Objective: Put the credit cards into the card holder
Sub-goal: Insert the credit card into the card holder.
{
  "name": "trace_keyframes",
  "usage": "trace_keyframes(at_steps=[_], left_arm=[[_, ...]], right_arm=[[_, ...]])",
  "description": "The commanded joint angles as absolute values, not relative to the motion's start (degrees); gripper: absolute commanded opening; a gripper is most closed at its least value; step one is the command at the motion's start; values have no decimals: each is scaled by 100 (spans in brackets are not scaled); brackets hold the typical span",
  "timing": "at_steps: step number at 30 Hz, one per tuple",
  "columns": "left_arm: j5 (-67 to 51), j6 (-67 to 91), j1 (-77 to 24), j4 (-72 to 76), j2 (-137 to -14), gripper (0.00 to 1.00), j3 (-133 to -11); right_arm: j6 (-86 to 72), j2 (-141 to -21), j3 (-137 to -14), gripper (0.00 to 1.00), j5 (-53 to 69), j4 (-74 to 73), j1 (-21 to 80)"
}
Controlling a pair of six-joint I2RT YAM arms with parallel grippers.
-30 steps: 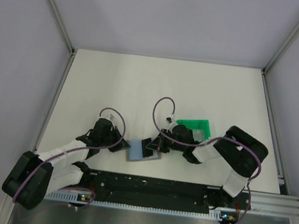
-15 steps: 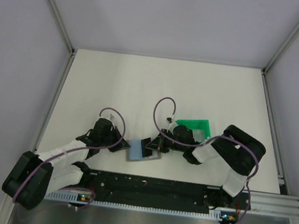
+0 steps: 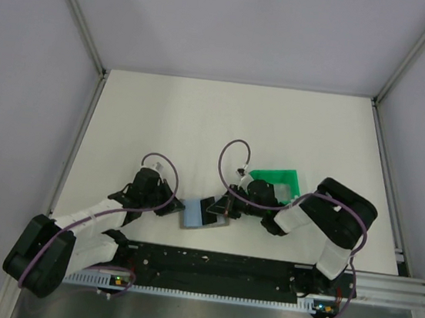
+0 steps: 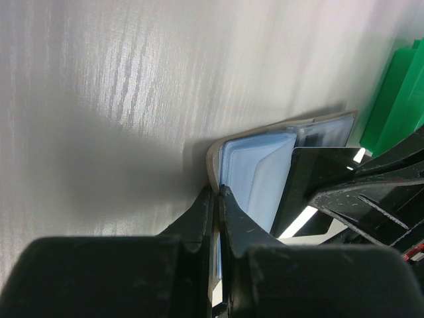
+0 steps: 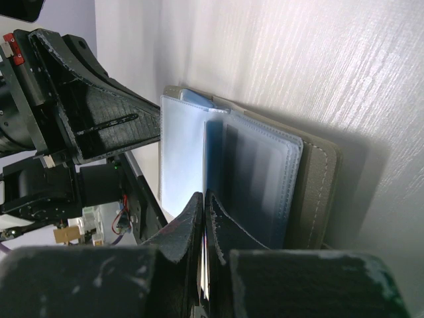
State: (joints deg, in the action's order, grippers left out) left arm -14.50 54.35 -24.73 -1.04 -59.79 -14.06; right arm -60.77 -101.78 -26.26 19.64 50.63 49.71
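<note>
- Since 1 second ago the right gripper has edged a little to the right. It carries its card (image 4: 318,182) slightly away from the left gripper. The left arm and the holder sit where they did.
- The left gripper (image 4: 217,193) is clenched on the holder's edge, with a sliver of blue pocket pinched between its 2 fingers.
- The holder lies open on the table (image 3: 202,119) near the front edge, between the 2 grippers. Its pale blue pockets sit over a grey-tan cover.
- The right gripper is clenched on 1 dark, glossy card, gripped by one edge.
- In the left wrist view the card stands tilted, and its free edge meets the side of a blue pocket.
- I cannot tell whether the card has entered the pocket.
- In the right wrist view the 2 fingers are pressed close together, their tips just beside the stitched blue pockets. The left gripper faces them from across the holder.
- A green frame (image 3: 282,176) lies on the table behind the right gripper, apart from the holder.
</note>
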Motion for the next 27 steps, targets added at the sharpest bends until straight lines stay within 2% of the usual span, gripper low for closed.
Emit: trace_keyframes(at_steps=[1,16,27], left_arm=[[-1266,5388,-2479,-211,-6038,0,-1274],[-1266,5388,-2479,-220,-6029,0,-1257],[-1292,5467,-2479,-88,-6038,0,-1213]], right_arm=[[-6056,-10344,-2716,0,2004,5308,4975],[-5968,-10187,-2856,0,1661,4834,4931],[-6600,-10222,-2382,0,1310,5414,5071]])
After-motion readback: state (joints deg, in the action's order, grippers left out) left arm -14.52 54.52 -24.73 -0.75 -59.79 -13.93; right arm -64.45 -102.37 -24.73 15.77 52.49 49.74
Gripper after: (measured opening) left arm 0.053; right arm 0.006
